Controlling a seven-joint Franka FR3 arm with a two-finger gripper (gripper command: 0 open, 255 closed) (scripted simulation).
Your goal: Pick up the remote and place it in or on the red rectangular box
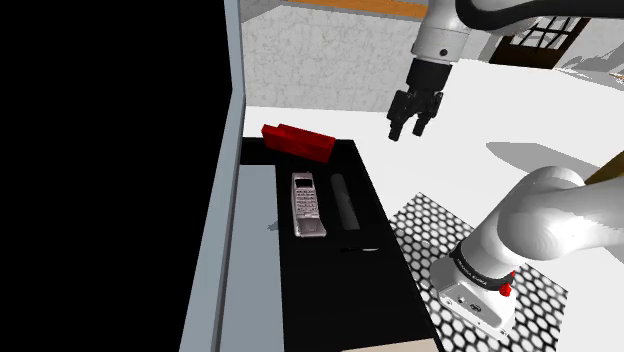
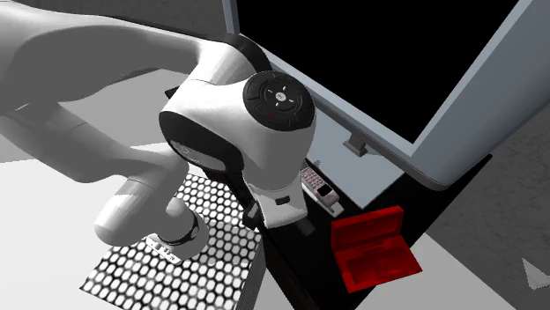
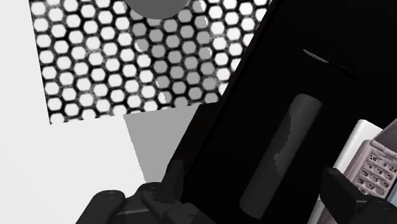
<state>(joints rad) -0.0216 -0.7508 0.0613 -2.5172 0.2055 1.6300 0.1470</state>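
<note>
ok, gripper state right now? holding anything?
Gripper: open, fingers apart, holding nothing. The remote lies untouched on the black tabletop.

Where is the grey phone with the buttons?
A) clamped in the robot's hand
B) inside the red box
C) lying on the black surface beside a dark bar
C: the phone lies flat on the black surface beside the dark bar, apart from the red box, with the open gripper well clear.
</note>
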